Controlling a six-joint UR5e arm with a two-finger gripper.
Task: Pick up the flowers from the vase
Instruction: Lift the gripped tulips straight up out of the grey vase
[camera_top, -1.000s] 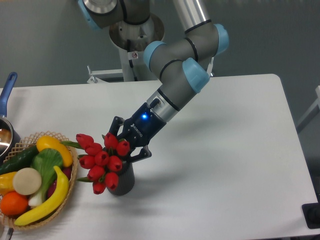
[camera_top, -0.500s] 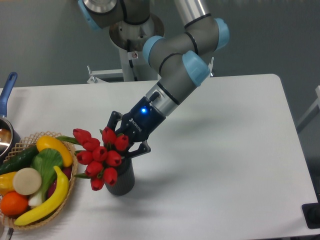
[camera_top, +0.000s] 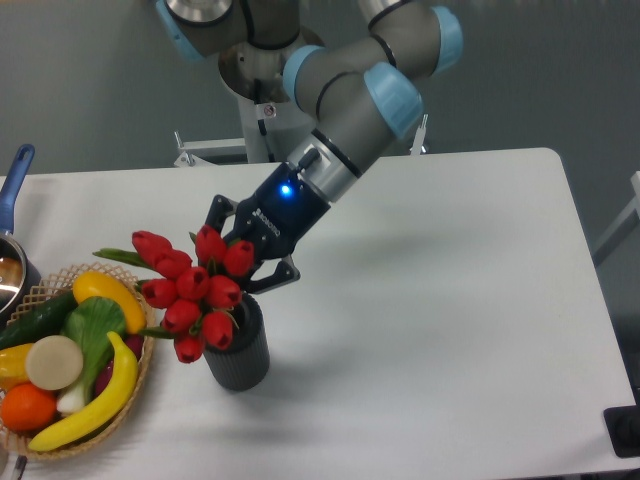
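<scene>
Gripper (camera_top: 243, 262) reaches in from the upper right of the vase (camera_top: 238, 345), its black fingers pinching the flowers (camera_top: 192, 288) behind the red buds. Left of the vase: blue-handled pot (camera_top: 12, 235) at the frame edge, then a woven basket (camera_top: 132, 395) of fruit and vegetables. Flowers lean left above the vase mouth, heads over the basket's rim; stems mostly hidden, so whether they have left the vase is unclear. Vase stands upright on the white table (camera_top: 450, 300).
</scene>
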